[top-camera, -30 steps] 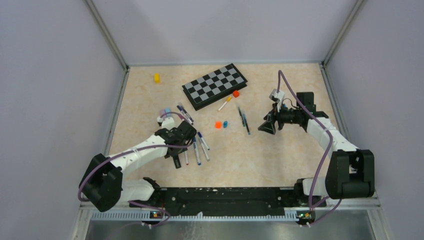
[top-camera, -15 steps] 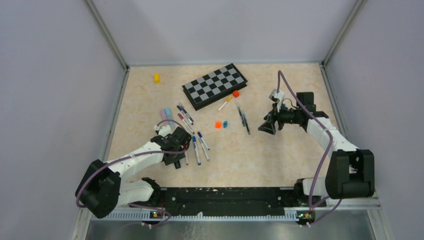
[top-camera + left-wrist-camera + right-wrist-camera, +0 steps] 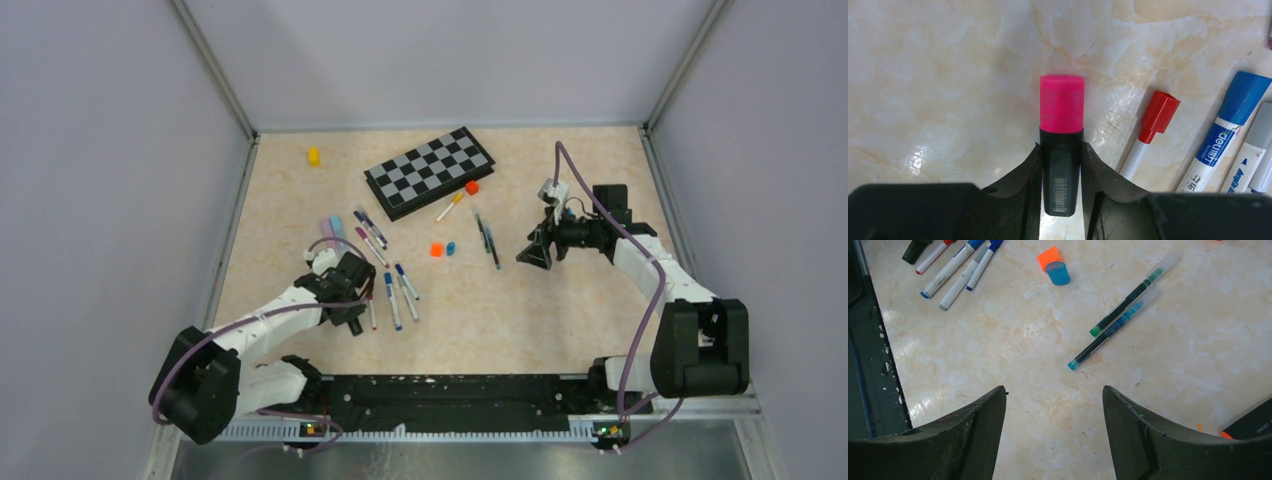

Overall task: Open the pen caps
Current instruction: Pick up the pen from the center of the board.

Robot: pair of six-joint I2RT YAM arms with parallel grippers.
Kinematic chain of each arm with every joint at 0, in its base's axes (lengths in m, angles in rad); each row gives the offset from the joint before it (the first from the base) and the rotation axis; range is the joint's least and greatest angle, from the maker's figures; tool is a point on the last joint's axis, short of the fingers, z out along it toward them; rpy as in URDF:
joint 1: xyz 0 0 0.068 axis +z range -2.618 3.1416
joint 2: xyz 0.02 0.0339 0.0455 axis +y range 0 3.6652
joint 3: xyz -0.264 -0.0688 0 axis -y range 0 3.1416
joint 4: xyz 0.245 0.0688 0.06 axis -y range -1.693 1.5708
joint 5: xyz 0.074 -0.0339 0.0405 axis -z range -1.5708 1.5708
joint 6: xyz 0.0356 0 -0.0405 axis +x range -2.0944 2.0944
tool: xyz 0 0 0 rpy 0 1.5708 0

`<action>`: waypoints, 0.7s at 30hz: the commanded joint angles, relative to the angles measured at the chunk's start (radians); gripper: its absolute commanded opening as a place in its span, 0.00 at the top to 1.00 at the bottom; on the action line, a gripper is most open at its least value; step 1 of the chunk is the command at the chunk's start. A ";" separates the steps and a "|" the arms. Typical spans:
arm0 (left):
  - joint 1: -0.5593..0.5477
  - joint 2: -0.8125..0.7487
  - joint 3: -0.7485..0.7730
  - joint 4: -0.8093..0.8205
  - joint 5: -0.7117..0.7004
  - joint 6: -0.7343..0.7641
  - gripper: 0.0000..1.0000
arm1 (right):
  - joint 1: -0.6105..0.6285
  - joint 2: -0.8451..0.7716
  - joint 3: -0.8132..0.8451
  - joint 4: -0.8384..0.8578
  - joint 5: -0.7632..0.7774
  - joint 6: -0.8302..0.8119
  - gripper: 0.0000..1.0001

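My left gripper point(image 3: 1061, 147) is shut on a short black highlighter point(image 3: 1061, 170). Its pink cap point(image 3: 1062, 104) is still on and sticks out past the fingertips, low over the table. In the top view the left gripper point(image 3: 351, 312) is just left of a row of white markers point(image 3: 392, 298). A red-capped marker point(image 3: 1156, 120) and a blue-capped marker point(image 3: 1233, 120) lie to its right. My right gripper point(image 3: 1054, 390) is open and empty above bare table, and in the top view point(image 3: 532, 255) it is right of two thin teal pens point(image 3: 488, 240). A loose orange cap point(image 3: 1049, 257) and a blue cap point(image 3: 1058, 274) lie together.
A black-and-grey chessboard point(image 3: 430, 172) lies at the back with a small orange block point(image 3: 472, 187) by its corner. A yellow block point(image 3: 313, 156) sits at the back left. More markers point(image 3: 368, 228) and a yellow-capped pen point(image 3: 449, 207) lie mid-table.
My left gripper has come down a little and nearer and closed on the highlighter. The right arm has not moved.
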State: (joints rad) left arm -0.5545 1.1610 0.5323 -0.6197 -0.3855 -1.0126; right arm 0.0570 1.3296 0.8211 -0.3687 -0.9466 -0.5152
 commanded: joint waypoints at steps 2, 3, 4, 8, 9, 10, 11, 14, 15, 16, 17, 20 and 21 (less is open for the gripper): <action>0.025 -0.005 -0.053 0.043 0.052 0.011 0.74 | 0.006 0.002 0.056 -0.007 -0.021 -0.025 0.31; 0.025 -0.013 -0.049 0.042 0.049 0.017 0.76 | 0.006 0.002 0.056 -0.008 -0.023 -0.026 0.31; 0.026 -0.021 -0.043 0.041 0.045 0.022 0.78 | 0.006 0.002 0.056 -0.009 -0.024 -0.026 0.31; 0.028 -0.075 -0.006 0.039 0.037 0.058 0.81 | 0.006 0.002 0.056 -0.017 -0.047 -0.032 0.31; 0.027 -0.095 0.003 0.041 0.039 0.071 0.81 | 0.006 0.001 0.056 -0.020 -0.059 -0.035 0.31; 0.028 -0.115 0.011 0.052 0.046 0.092 0.82 | 0.006 0.000 0.055 -0.024 -0.070 -0.038 0.31; 0.027 -0.138 0.019 0.064 0.056 0.113 0.82 | 0.006 0.000 0.056 -0.026 -0.082 -0.038 0.31; 0.026 -0.215 0.028 0.126 0.116 0.172 0.83 | 0.006 -0.005 0.055 -0.029 -0.122 -0.042 0.31; 0.026 -0.242 0.024 0.162 0.147 0.194 0.83 | 0.007 -0.004 0.053 -0.030 -0.134 -0.041 0.31; 0.027 -0.273 0.012 0.211 0.183 0.212 0.83 | 0.007 -0.006 0.052 -0.030 -0.149 -0.039 0.31; 0.027 -0.305 0.003 0.268 0.226 0.235 0.83 | 0.009 -0.005 0.051 -0.026 -0.162 -0.037 0.31; 0.027 -0.376 -0.066 0.530 0.412 0.278 0.84 | 0.031 -0.006 0.043 -0.010 -0.203 -0.019 0.31; 0.028 -0.380 -0.089 0.648 0.468 0.275 0.85 | 0.042 -0.007 0.039 0.001 -0.218 -0.009 0.31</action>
State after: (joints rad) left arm -0.5308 0.8303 0.5026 -0.3687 -0.1543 -0.8085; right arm 0.0608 1.3300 0.8341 -0.4080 -1.0645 -0.5274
